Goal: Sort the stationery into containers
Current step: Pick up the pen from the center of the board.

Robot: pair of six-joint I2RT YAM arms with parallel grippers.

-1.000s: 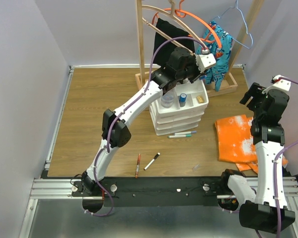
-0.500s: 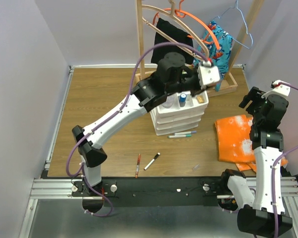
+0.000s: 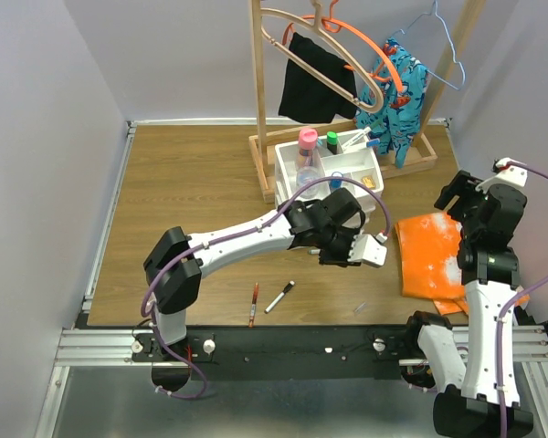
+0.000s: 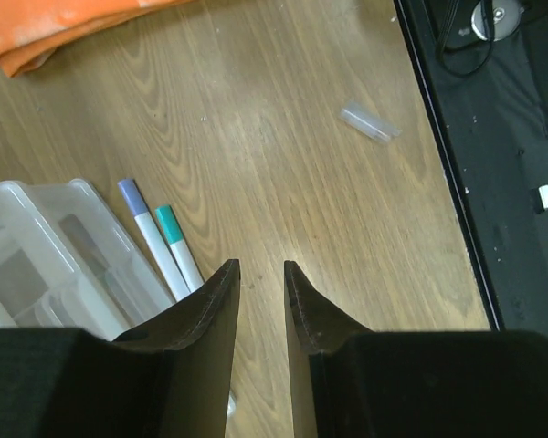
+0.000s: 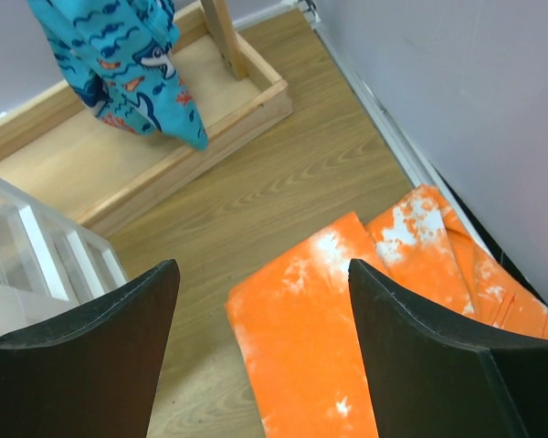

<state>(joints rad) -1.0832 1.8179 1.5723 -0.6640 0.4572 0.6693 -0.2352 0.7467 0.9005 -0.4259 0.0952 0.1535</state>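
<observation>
The white drawer organiser (image 3: 327, 173) stands mid-table; its top tray holds a pink-capped bottle (image 3: 307, 139), a green-capped marker (image 3: 331, 140), a small blue-capped bottle (image 3: 335, 181) and pens (image 3: 357, 139). My left gripper (image 3: 350, 248) hangs low in front of it, its jaws a narrow gap apart and empty (image 4: 261, 265). Just left of its fingertips lie a lavender-capped pen (image 4: 146, 228) and a teal-capped pen (image 4: 180, 248) beside the organiser's base (image 4: 36, 265). A red pen (image 3: 254, 303) and a black-and-white marker (image 3: 279, 297) lie near the front edge. My right gripper (image 3: 454, 189) is wide open and empty (image 5: 263, 265) above the orange cloth.
The orange cloth (image 3: 434, 251) lies at the right, also in the right wrist view (image 5: 347, 319). A small clear cap (image 4: 370, 123) lies near the table's front rail (image 3: 360, 308). The wooden hanger rack (image 3: 265, 100) with clothes stands behind the organiser.
My left arm has swung down from above the organiser's tray to the table in front of it, covering the two pens in the top view. The right arm has shifted slightly.
</observation>
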